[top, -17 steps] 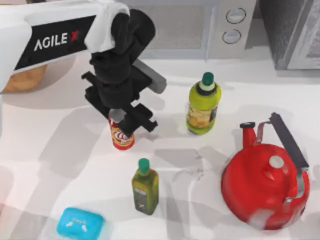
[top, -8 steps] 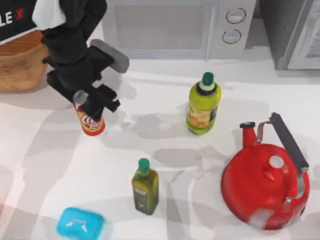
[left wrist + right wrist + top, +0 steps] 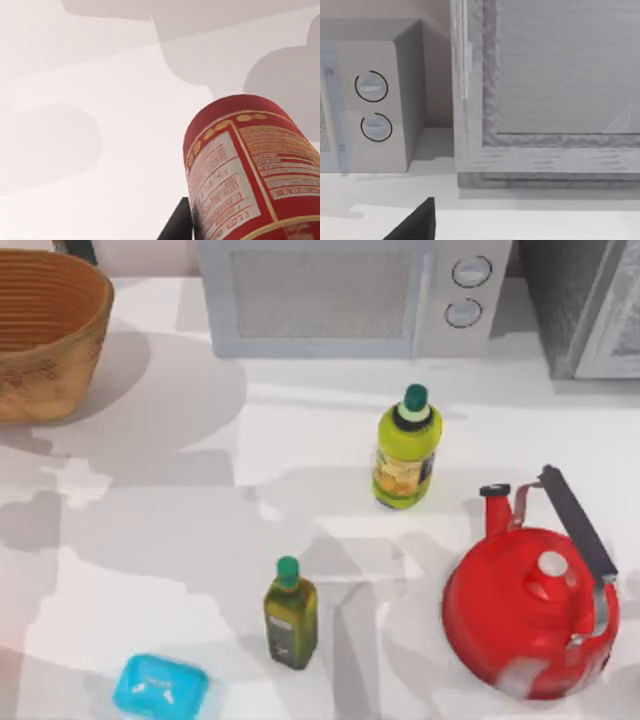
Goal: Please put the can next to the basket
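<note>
Can: red can [image 3: 245, 170] sits right up against the left wrist camera, label side on, with pale bench [image 3: 90, 100] showing well beyond it, so it reads as lifted clear of the surface.
Left tool: a dark finger [image 3: 177, 225] presses against the can's side; by my read the left tool is clamped on the can, carrying it.
Basket: wicker basket [image 3: 45, 335] stands at the far left corner of the bench, upright, with open white bench on its near and right sides.
Step in hand: the carry toward the basket, release not yet made.
How to do it well: bring the can down upright over that open patch just beside the basket wall, close but not touching the wicker. Lower until the base sits flat, then part the fingers and lift straight up so the can doesn't tip.
Risk: swinging wide into the basket rim, or letting go too high.
Right arm: parked at the far right, its camera facing the microwave [image 3: 370, 105].
Bystanders: green-capped juice bottle [image 3: 405, 450], olive-oil bottle [image 3: 290, 615], red kettle [image 3: 530, 610] and blue soap box [image 3: 160, 687], all well apart from the drop zone.
Change from half a second ago: the left arm and can hung over the left of the bench beside the basket in the top view; now both have swung out of that picture, and the basket stands fully uncovered.
</note>
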Tool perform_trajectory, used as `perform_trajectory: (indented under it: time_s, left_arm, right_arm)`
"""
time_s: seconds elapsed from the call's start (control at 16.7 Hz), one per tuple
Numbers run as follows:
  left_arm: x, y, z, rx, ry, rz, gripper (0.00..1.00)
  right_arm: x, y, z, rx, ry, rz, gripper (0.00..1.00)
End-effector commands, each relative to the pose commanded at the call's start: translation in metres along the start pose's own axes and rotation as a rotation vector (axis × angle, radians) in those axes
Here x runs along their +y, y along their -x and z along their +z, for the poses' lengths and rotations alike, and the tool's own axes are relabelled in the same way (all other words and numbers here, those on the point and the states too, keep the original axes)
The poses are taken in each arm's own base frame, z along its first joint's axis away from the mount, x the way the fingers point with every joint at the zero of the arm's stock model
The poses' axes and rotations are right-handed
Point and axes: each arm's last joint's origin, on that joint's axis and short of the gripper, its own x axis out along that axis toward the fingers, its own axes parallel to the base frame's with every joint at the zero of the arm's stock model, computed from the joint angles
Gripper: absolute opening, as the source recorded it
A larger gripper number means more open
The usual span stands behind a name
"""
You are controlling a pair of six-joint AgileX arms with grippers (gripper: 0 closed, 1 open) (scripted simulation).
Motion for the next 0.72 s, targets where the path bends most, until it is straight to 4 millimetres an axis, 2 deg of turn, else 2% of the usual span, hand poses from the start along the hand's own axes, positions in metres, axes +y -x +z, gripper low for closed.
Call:
perform_trajectory:
  time_s: [0.12,0.24,0.36,0.72]
  left_arm:
    - [0.033,-0.013,-0.016,0.019,0.125,0.019,0.0]
    - [0.052,-0.03,-0.026,0.051,0.205,0.022,0.0]
    - [0.056,-0.038,-0.029,0.063,0.23,0.022,0.0]
    - [0.056,-0.042,-0.029,0.063,0.227,0.023,0.0]
  right_arm:
    - [0.0,0.0,0.0,0.0,0.0,0.0,1.0]
    - [0.0,0.0,0.0,0.0,0.0,0.0,1.0]
    - [0.0,0.0,0.0,0.0,0.0,0.0,1.0]
    - [0.0,0.0,0.0,0.0,0.0,0.0,1.0]
